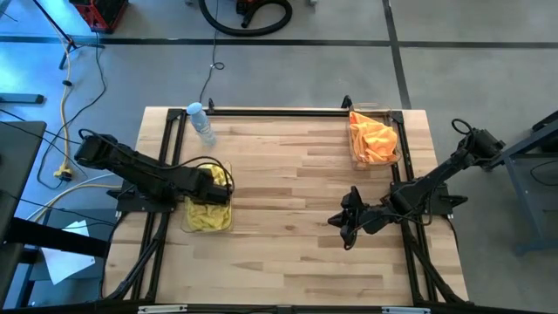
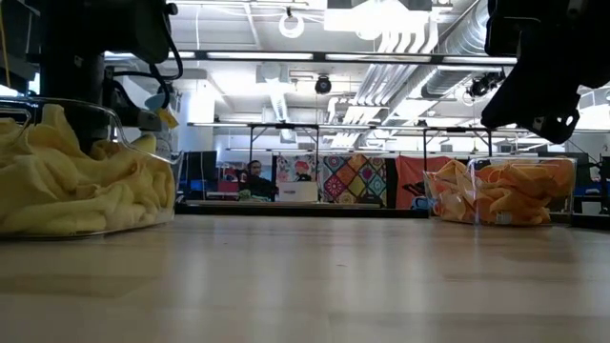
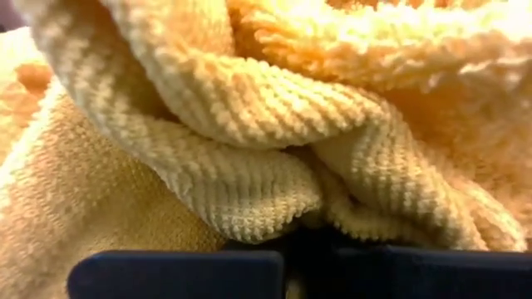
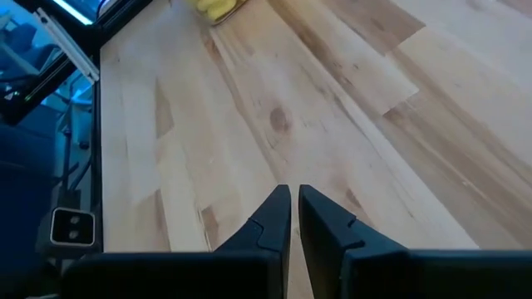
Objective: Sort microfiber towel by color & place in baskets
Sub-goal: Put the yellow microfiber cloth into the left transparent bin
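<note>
The left basket (image 1: 188, 225) holds several yellow towels (image 1: 207, 214), which pile up against its clear wall in the low view (image 2: 86, 181). My left gripper (image 1: 218, 185) hangs over this basket, shut on a yellow towel (image 3: 274, 166) that fills its wrist view. The right basket (image 1: 356, 160) near the table's far right corner holds the orange towels (image 1: 375, 139), also seen in the low view (image 2: 505, 191). My right gripper (image 1: 346, 228) hovers shut (image 4: 294, 195) above bare table near the right side, touching nothing. My left gripper holds a yellow towel by a bunched fold (image 3: 316, 212) whose creases run together just in front of the fingers. The cloth itself covers the fingertips, so one layer or several cannot be told. It comes from above, over the left basket's pile.
A clear plastic bottle with a blue cap (image 1: 202, 122) stands near the table's far left corner. Black frame rails (image 1: 279, 111) run along the far edge and both sides. Bare wood (image 1: 288, 201) lies between the two baskets. A person sits far behind the table (image 2: 253, 176).
</note>
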### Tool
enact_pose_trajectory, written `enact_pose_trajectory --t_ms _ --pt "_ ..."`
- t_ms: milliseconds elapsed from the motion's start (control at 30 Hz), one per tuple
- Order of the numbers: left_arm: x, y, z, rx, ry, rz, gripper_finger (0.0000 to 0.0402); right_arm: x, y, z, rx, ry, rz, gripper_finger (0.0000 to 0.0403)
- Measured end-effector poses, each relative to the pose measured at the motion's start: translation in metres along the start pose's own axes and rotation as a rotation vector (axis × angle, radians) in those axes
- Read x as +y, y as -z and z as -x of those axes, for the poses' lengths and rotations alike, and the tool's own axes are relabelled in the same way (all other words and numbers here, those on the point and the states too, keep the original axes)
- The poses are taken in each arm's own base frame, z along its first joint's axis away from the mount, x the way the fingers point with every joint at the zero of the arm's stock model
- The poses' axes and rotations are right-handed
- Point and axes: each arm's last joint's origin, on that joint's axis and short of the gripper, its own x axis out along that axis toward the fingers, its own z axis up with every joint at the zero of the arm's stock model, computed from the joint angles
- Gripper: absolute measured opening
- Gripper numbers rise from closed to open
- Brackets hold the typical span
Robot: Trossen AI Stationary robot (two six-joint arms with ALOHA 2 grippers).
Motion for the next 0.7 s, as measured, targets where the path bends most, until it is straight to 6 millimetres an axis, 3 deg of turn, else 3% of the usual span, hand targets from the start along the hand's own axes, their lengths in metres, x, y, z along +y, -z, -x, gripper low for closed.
enact_pose_trajectory --t_ms 167,500,700 --pt "-0.004 0.000 0.007 -0.004 0.013 -0.017 0.0017 0.000 0.000 0.000 0.008 -0.005 0.000 0.0023" --pt "-0.011 -0.003 0.018 -0.013 0.046 -0.072 0.0111 0.000 0.000 0.000 0.015 -0.010 -0.002 0.0023" --pt "-0.013 -0.004 0.027 -0.008 0.034 -0.107 0.0128 0.000 0.000 0.000 0.015 -0.011 -0.002 0.0023"
